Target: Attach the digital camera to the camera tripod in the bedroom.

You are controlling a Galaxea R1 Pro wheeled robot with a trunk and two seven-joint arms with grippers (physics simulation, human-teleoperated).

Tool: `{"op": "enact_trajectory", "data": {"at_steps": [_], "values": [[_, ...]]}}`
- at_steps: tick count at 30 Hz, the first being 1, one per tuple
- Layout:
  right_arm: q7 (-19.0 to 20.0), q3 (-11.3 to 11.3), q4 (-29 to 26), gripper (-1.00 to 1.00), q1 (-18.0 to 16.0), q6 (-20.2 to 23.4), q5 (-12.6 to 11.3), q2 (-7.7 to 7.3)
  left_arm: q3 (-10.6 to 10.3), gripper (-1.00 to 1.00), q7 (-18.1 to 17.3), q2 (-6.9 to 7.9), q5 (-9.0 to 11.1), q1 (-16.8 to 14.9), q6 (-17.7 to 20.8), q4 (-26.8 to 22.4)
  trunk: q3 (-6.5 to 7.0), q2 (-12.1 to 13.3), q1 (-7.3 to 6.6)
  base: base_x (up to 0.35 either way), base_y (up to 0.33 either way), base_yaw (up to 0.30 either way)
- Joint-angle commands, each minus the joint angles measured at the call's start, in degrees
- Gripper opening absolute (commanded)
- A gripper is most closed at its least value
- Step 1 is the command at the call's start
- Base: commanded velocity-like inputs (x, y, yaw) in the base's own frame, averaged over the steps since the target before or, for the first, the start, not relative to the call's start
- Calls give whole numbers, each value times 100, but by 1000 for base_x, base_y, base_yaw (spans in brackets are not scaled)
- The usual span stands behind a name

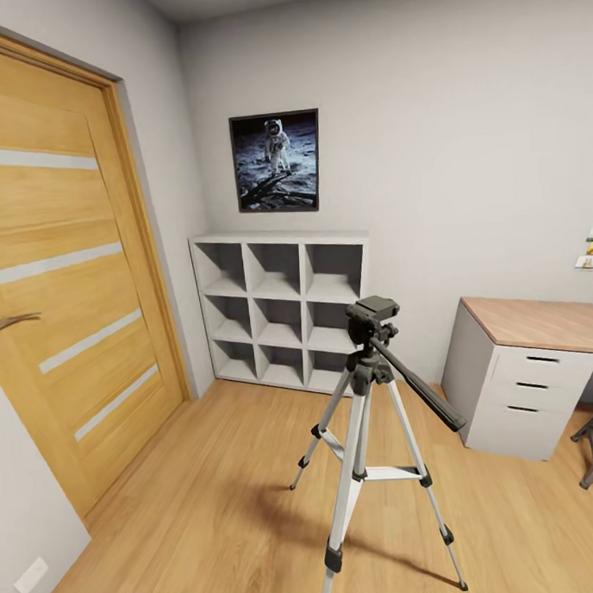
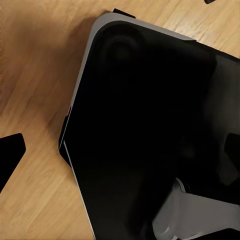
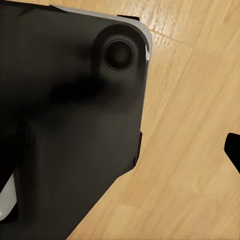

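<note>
End effector state cannot be told: both wrist views look down past the robot's dark base [image 3: 75,125] at plank floor [image 3: 190,150]. Ahead, near the white shelf [image 1: 280,310], the tripod [image 1: 372,448] stands upright, pan handle [image 1: 418,384] slanting down toward the desk [image 1: 539,320]. Driving closer could clip a splayed leg and topple it.

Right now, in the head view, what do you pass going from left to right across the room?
Door → shelf → tripod → desk.
</note>
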Motion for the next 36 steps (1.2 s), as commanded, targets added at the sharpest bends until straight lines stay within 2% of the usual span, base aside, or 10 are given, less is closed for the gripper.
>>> {"op": "enact_trajectory", "data": {"at_steps": [1, 7, 8, 11, 15, 17, 21, 27, 30, 36], "values": [[-1, 0, -1, 100, -1, -12, 52, 0, 10, 100, 6, -1, 17, 3, -3, -11, -6, -4, 1, 0, 0, 0], [16, 8, -120, 100, -1, 32, 102, -25, 3, 100, -2, 1, 26, 4, 3, -11, -6, -4, 1, 0, 0, 0], [64, 71, -909, 100, -1, 58, 371, -22, 2, 100, -3, 0, 26, 3, 3, -11, -6, -4, 1, 0, 0, 0], [78, 84, -1830, 100, -1, 157, 472, 2, 2, 100, -3, -5, 26, 2, 3, -11, -6, -4, 1, 0, 0, 0], [118, 63, -3473, 100, -1, 1152, 474, 22, 2, 100, -3, -7, 26, 2, 3, -11, -6, -4, 1, 0, 0, 0], [168, 50, -4056, 100, -1, 1645, 454, 32, 2, 100, -3, -8, 26, 3, 3, -11, -6, -4, 1, 0, 0, 0], [400, 34, -5794, 100, -1, 2948, 250, 58, 2, 100, -3, -8, 24, 4, 3, -11, -6, -4, 1, 0, 0, 0], [513, 0, -7885, 100, -1, 3968, -21, 43, 2, 100, -3, -8, 20, 4, -1, -11, -6, -4, 1, 0, 0, 0], [529, -26, -8488, 100, -10, 4126, -56, 43, 2, 100, -3, -8, 19, 3, 0, -11, -6, -4, 1, 0, 0, 0], [611, 18, -8929, 100, -210, 4239, -78, 60, 2, 100, -3, -3, 19, 2, 2, -11, -6, -4, 1, 0, 0, 0]]}}
